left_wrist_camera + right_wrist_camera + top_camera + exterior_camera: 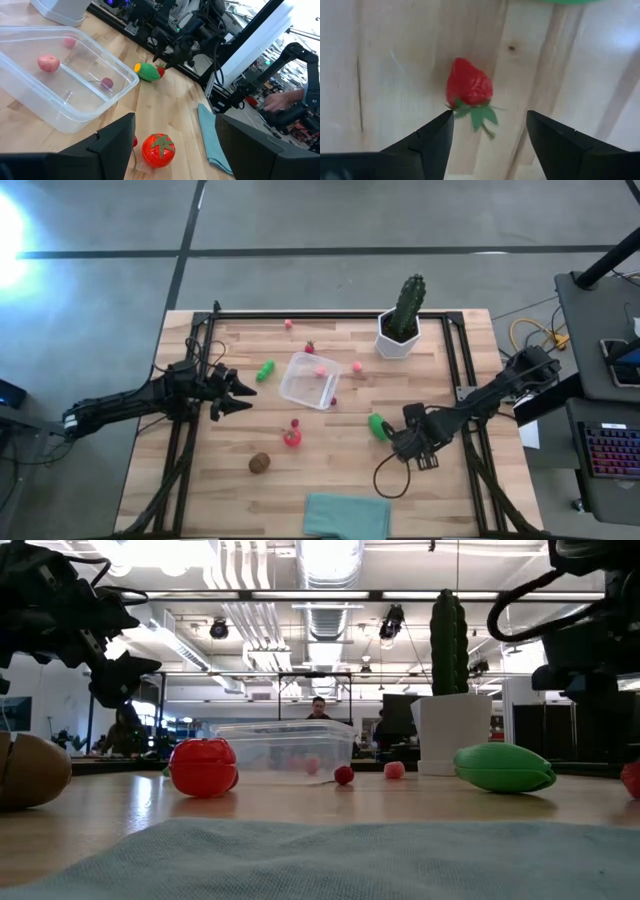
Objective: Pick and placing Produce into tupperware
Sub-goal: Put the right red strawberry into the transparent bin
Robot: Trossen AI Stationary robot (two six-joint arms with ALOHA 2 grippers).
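Right wrist view looks straight down at a small red strawberry lying on the wooden table, with the right gripper above it, fingers apart and not touching it. From above, that gripper sits just beside a green oblong piece, right of the clear container. The container stands near the table's middle and holds a pink piece. The left gripper hovers left of the container, fingers apart and empty. Another green piece lies near it, a red tomato and a brown kiwi lie nearer the front, where a teal cloth rests. A cactus in a white pot stands at the back.
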